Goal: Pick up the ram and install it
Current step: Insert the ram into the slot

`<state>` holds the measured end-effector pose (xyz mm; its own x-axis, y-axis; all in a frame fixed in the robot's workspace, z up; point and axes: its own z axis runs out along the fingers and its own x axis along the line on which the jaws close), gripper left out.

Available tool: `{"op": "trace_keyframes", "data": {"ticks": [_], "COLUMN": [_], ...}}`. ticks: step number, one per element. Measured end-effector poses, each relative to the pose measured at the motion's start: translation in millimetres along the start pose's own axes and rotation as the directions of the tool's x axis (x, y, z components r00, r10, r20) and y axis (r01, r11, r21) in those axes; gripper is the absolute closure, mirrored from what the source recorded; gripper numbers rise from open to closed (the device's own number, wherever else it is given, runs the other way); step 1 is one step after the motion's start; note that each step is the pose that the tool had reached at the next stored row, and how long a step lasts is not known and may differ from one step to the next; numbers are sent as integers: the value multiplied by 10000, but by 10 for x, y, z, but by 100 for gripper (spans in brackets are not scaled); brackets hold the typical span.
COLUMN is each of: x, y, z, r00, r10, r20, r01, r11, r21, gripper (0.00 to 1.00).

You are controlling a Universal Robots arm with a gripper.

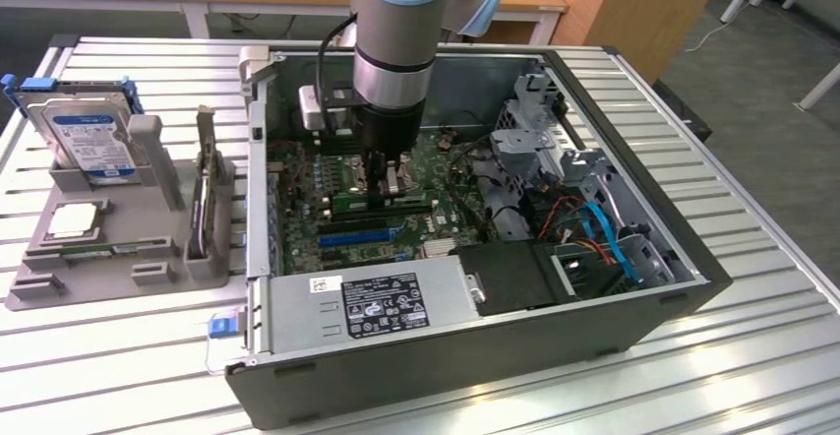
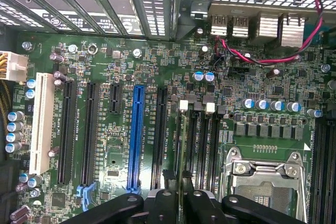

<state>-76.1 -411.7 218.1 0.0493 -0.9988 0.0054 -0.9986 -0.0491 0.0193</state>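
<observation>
My gripper (image 1: 385, 187) reaches down into the open computer case (image 1: 683, 287), low over the motherboard (image 1: 344, 236). It is shut on the ram (image 1: 381, 200), a thin green stick held on its long edge. In the wrist view the ram (image 2: 180, 150) shows edge-on between my two black fingers (image 2: 161, 205). It runs along a memory slot whose white latch (image 2: 183, 105) sits at its far end. Whether the ram is seated in the slot or just above it, I cannot tell.
A grey parts tray (image 1: 39, 282) at the exterior view's left holds a hard drive (image 1: 86, 140), a card with a metal bracket (image 1: 204, 194) and a processor (image 1: 73, 220). In the case are the power supply (image 1: 381, 302), drive cage (image 1: 552, 120) and cables (image 1: 597, 233). The processor socket (image 2: 262, 179) lies beside the memory slots.
</observation>
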Motion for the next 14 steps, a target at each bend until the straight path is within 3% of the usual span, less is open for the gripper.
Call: {"op": "trace_keyframes", "data": {"ticks": [14], "x": [-2], "y": [0], "z": [0], "r00": [9998], "r10": [-175], "r20": [-3], "r01": [175], "r11": [9998], "r21": [2], "gripper": [86]}}
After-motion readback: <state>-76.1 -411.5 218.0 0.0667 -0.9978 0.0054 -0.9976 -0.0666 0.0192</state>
